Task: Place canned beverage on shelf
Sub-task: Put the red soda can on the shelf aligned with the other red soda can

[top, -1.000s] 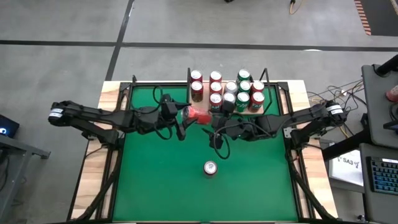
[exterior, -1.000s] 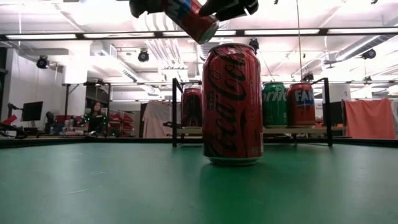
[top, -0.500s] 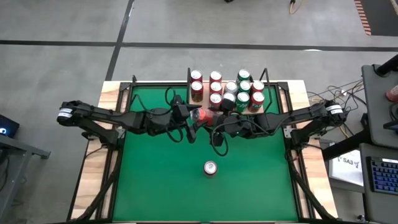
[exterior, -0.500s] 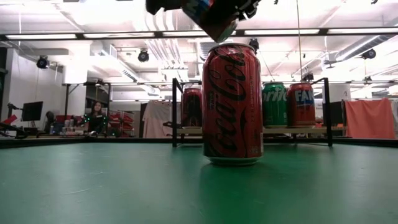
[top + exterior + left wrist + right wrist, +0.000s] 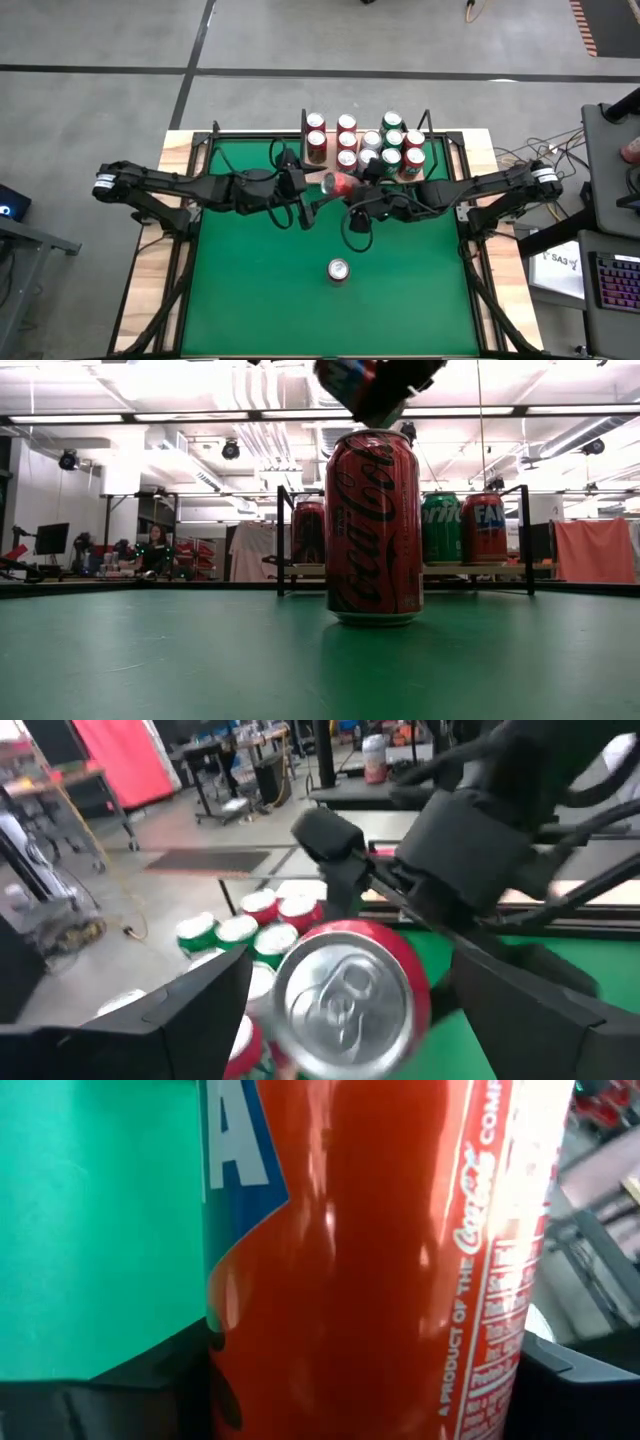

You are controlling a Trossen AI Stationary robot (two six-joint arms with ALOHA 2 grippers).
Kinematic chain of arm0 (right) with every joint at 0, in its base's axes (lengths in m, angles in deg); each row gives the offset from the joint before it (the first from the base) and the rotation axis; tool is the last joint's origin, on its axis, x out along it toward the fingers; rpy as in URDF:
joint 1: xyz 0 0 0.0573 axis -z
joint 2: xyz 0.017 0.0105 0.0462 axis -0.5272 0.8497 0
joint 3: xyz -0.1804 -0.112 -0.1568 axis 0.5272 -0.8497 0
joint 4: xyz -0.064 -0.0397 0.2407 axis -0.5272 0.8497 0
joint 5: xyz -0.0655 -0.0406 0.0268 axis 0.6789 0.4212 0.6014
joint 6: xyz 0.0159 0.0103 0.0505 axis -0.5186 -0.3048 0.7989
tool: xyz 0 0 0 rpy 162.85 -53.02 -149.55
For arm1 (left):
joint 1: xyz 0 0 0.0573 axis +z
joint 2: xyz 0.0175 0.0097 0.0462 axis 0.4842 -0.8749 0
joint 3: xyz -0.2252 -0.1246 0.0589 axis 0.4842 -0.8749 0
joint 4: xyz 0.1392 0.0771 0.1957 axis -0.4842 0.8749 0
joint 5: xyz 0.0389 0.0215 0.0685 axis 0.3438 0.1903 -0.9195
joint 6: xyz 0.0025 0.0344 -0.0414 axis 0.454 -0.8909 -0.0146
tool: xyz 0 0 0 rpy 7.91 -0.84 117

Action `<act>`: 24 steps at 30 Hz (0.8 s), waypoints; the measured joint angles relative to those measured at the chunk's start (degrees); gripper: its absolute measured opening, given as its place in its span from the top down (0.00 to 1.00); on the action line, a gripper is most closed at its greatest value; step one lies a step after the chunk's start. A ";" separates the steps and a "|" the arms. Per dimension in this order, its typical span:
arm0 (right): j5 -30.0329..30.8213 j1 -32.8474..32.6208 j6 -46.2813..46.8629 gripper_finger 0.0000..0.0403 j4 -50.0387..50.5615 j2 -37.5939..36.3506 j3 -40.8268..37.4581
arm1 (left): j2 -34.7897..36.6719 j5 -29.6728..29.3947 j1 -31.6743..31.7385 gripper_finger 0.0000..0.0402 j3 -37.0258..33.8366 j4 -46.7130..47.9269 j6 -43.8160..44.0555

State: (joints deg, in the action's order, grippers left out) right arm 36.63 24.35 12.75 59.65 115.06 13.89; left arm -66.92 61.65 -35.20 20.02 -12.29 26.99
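Can (image 5: 341, 184), red, carried sideways above the tabletop (image 5: 250, 290) near its far edge, just short of the shelf (image 5: 412, 178). Right pincer (image 5: 358, 192) clamps its body; left pincer (image 5: 305, 187) spread wide behind its top, apparently a handover for shelving.

Were two slim dark jointed arms, looped black cables, pale bands near the shoulders, ending in blocky black fingers (image 5: 200, 1010).
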 joint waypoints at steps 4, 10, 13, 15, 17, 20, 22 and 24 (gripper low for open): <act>0.79 -0.02 3.96 0.30 2.45 -3.62 -3.29 | 2.85 1.81 0.00 0.19 -0.63 0.22 -3.79; 0.16 -0.81 5.54 0.30 -11.07 -11.45 -15.40 | 6.09 7.85 -0.09 0.19 -7.06 -7.10 -5.80; -2.08 -1.10 3.28 0.30 -21.52 -14.08 -21.89 | 7.32 7.95 -0.05 0.19 -12.67 -15.95 -7.11; -4.88 -1.16 1.03 0.30 -30.13 -15.26 -25.46 | 7.44 8.53 -0.03 0.19 -16.92 -22.32 -7.48; -9.28 -1.18 -1.51 0.30 -40.45 -15.41 -28.47 | 6.85 11.35 0.00 0.19 -21.02 -31.42 -7.46; -15.27 -1.18 -5.61 0.30 -53.00 -13.44 -31.31 | 4.34 15.51 0.02 0.19 -26.22 -46.82 -6.73; -16.73 -1.27 -7.21 0.30 -56.18 -11.73 -31.50 | 2.02 16.32 0.06 0.19 -28.17 -53.61 -5.72; -16.74 -1.22 -7.92 0.30 -56.84 -10.37 -31.05 | 0.11 16.38 0.11 0.19 -28.74 -57.55 -5.67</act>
State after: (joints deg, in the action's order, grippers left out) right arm 19.89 23.13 4.83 2.81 104.68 -17.16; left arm -66.81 78.03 -35.09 -8.72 -69.85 21.32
